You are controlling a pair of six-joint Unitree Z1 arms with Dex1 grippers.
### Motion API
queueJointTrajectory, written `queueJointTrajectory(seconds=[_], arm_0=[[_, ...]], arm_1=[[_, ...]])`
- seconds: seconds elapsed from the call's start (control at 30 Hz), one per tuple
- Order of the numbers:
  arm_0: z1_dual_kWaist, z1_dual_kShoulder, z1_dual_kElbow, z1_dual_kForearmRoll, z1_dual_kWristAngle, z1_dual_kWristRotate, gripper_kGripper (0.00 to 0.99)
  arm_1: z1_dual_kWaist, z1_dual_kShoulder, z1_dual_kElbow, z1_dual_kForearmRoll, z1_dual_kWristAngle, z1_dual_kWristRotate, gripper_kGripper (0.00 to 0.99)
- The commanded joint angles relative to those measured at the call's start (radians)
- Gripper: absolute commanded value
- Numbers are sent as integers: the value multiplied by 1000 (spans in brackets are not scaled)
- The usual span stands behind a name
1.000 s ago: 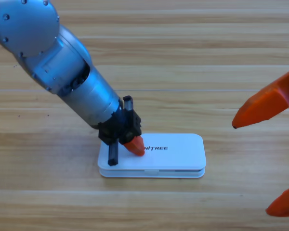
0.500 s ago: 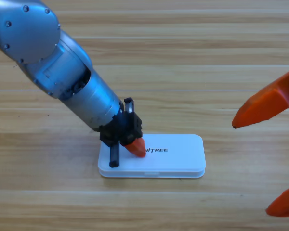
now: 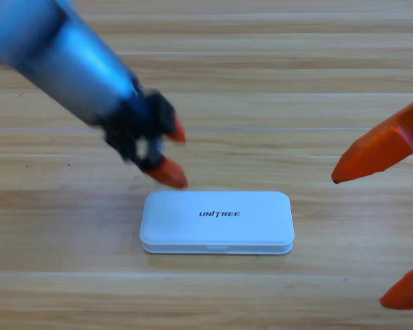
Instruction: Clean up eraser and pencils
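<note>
The wooden surface (image 3: 275,82) holds a shut white case (image 3: 217,222). The left gripper (image 3: 173,152) hangs just above the case's left end, jaws apart, holding nothing. The right gripper (image 3: 372,227) waits right of the case, jaws wide.

A white case (image 3: 217,222), closed and printed with the black word UNITREE on its lid, is seen lying flat with its long side across the picture on the lower middle of a wooden desk (image 3: 275,82).
</note>
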Motion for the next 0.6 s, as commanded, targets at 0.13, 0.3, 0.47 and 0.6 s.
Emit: queueJointTrajectory(seconds=[0.13, 0.3, 0.47, 0.6], arm_0=[[-38, -353, -123, 166, -158, -53, 990], [-181, -376, -138, 159, -186, -110, 990], [-257, -337, -112, 145, -190, -127, 990], [-299, -294, -104, 139, -190, -156, 990]], arm_1=[[26, -4, 28, -16, 13, 6, 990], [26, -3, 28, -16, 13, 8, 990], [26, -3, 28, -16, 13, 8, 990], [26, 0, 28, -16, 13, 8, 990]])
